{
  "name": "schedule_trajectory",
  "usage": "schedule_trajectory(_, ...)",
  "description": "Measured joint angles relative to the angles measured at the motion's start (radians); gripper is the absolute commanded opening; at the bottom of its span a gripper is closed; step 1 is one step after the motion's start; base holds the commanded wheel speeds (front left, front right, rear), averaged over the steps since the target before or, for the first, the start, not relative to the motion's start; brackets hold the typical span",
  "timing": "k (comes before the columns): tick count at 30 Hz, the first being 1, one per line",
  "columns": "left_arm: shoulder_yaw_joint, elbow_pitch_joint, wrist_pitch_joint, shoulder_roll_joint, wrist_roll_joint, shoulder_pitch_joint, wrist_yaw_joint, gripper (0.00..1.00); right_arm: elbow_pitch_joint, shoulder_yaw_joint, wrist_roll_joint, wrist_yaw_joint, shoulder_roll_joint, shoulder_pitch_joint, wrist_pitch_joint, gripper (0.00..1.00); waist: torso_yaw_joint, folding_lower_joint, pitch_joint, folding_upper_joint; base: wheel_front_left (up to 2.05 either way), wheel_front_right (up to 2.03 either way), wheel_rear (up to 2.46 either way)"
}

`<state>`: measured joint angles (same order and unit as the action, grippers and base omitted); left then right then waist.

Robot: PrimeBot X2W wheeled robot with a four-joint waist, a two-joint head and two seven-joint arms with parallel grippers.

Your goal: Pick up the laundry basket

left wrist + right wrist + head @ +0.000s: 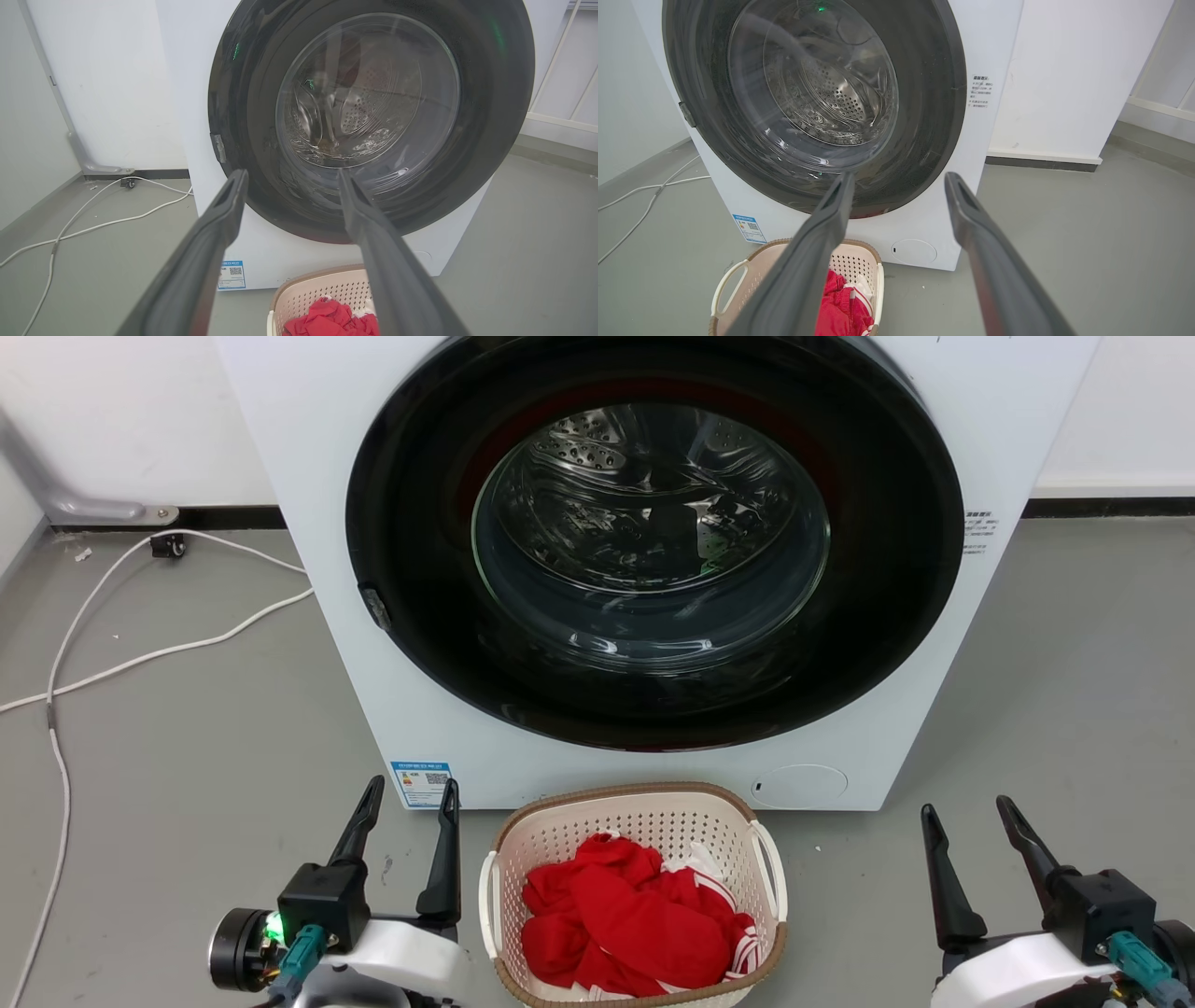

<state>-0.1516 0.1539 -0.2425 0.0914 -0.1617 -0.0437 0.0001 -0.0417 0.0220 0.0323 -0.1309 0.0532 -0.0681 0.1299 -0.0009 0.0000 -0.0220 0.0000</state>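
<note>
A blue label [422, 784] with a QR code sits at the washing machine's [560, 770] lower left corner; its text, like the small print [980, 91] right of the dark door [420, 616], is too small to read. The left wrist view shows a white cable [93, 228] on the floor [187, 756]. The laundry basket [597, 826], cream and perforated, brown-rimmed with 2 white handles, stands on the floor just before the machine, holding red clothes [625, 915], between the left gripper [414, 784] and right gripper [965, 805], both spread and empty.
</note>
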Motion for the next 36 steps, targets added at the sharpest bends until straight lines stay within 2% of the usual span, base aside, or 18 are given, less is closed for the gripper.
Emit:
schedule_trajectory(12,0.002,0.003,-0.018,-0.007,0.07,0.006,0.0,1.0,0.0,0.001,-0.076,0.0,0.0,0.0,0.015,1.0,0.003,0.0,-0.001,0.0,0.0,0.0,0.0)
schedule_trajectory(36,0.019,0.044,-0.021,-0.018,0.069,-0.002,-0.01,1.0,-0.011,0.026,-0.043,0.0,-0.001,0.002,0.01,1.0,0.016,0.0,0.013,0.0,0.0,0.0,0.0)
